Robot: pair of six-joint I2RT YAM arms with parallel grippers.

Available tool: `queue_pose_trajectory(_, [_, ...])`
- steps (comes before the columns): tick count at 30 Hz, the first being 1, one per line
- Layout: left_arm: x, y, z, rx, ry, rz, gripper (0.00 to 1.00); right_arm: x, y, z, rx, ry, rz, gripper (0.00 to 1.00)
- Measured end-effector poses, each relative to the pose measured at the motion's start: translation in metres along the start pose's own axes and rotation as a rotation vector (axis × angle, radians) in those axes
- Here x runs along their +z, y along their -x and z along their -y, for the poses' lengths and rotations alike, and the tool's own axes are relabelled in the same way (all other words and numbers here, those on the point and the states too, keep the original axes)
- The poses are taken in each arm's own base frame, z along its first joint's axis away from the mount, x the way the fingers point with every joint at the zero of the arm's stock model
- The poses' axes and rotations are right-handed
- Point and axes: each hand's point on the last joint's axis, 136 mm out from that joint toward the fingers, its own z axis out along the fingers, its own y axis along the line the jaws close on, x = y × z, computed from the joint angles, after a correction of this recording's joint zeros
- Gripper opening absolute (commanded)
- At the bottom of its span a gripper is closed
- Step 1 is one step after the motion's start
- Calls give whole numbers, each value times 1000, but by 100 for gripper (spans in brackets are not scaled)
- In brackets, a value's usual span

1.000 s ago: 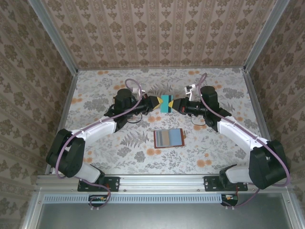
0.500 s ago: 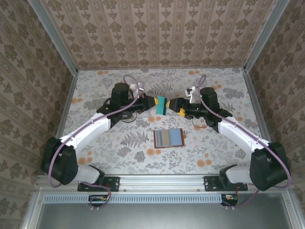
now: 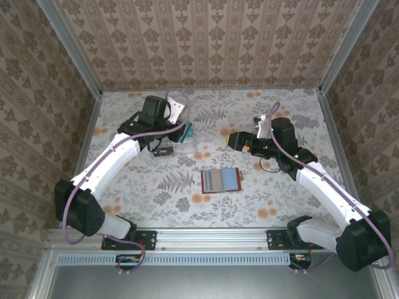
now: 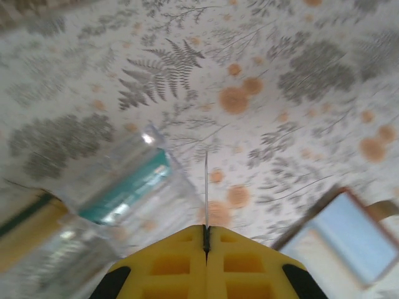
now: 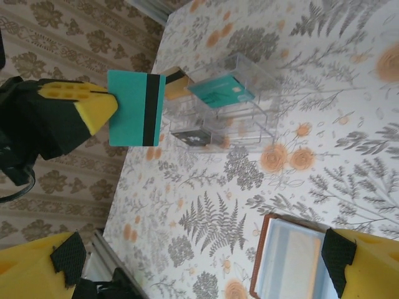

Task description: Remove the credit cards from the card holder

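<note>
Your left gripper, clamped on a teal card, hangs near the clear tray holding cards; your right gripper gapes empty.

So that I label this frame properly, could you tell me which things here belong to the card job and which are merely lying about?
Job in hand: card holder, lying open; teal card in the left gripper; clear tray with cards in it.
Just lying about: floral table cover; wall panels.

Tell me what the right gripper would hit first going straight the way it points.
Probably the teal card held by the left gripper, or the clear tray near it; depth is unclear.
</note>
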Motion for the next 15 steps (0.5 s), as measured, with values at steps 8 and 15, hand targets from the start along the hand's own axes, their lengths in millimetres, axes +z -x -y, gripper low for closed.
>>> queue_pose_trajectory(8, [21,-16,-1,573,78,-59,0,-21,10,-1,-96,-45,96,100])
queue_pose_trajectory(15, [54,-36,-9,840,54,-152,0,-23,13,4,-143,-81,116,100])
